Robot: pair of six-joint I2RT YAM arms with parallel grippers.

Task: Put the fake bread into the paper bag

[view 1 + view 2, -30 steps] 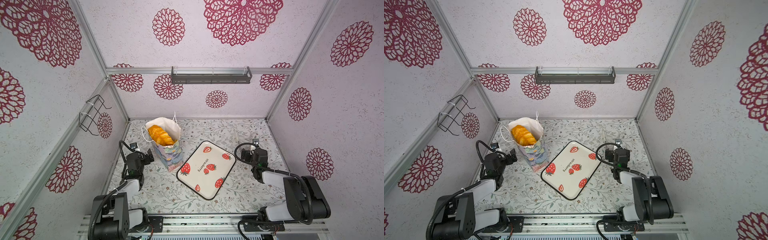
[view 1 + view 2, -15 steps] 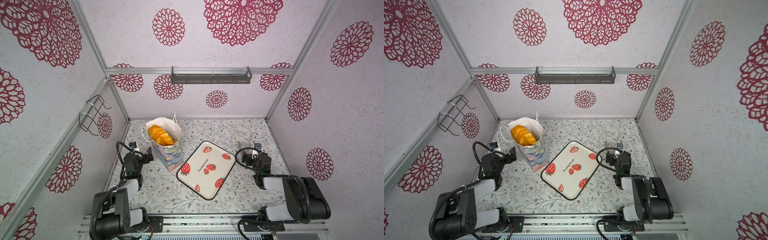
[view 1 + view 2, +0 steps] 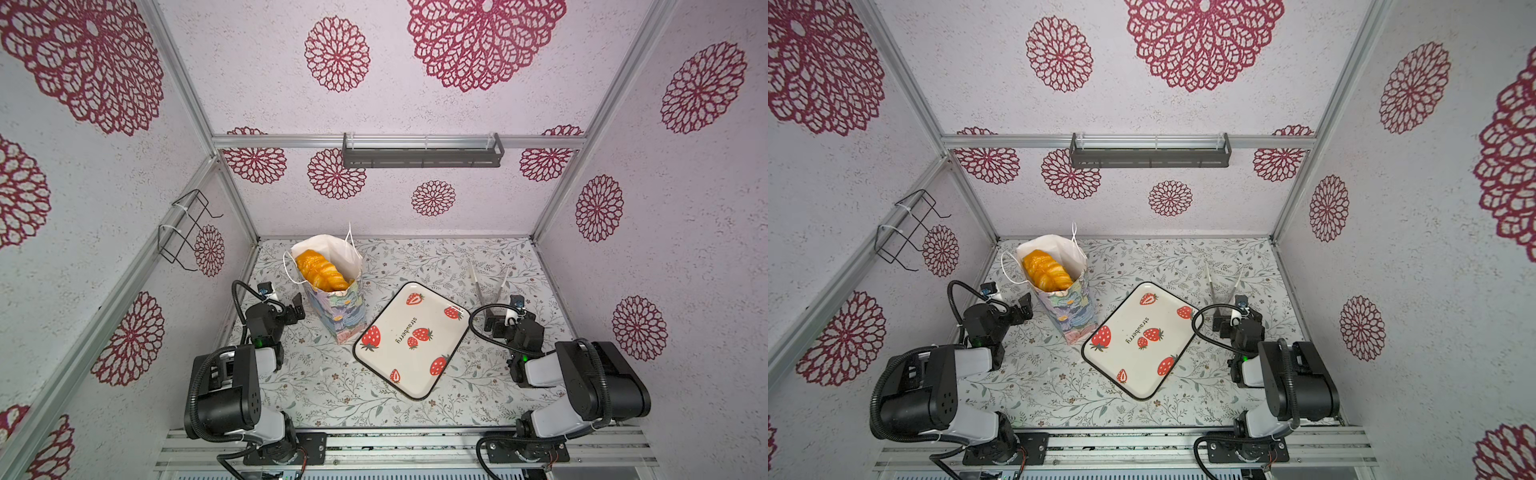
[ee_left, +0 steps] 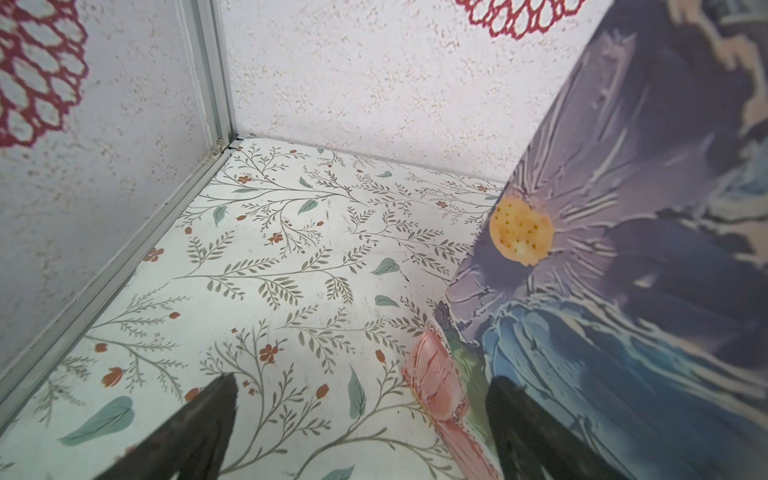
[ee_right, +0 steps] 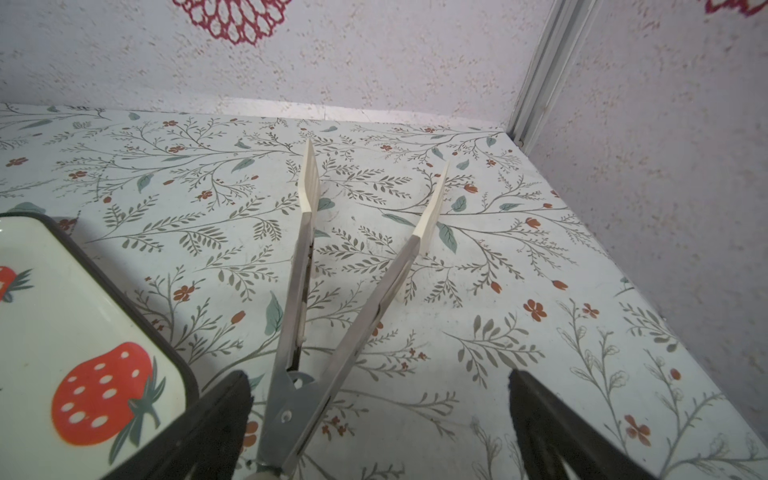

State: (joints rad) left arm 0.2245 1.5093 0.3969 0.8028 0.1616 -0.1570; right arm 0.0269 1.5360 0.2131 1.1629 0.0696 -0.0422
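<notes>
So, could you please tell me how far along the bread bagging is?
Looks essentially done: the fake bread sits inside the paper bag, and the strawberry tray holds none. Nothing is in hand: left hand and right hand are open, tongs lying on the table. No loose bread shows, so nothing appears left.

A tall paper bag [image 3: 337,316] has pastel painted flowers outside in lilac, blue and pink, one with a yellow centre, and is plain white inside. The fake bread [image 3: 322,270] is glossy golden-orange with pale stripes. The tray [image 3: 436,328] is cream with a black rim, red strawberries with green leaves, and dark lettering. The table [image 3: 415,257] is white with grey-green sprigs and small rust-red blossoms. The walls [image 3: 374,108] are pale, speckled lilac-grey with crimson lace-like rosettes. The tongs [image 5: 298,291] are silver with cream tips. The shelf [image 3: 422,156] is dark grey.
</notes>
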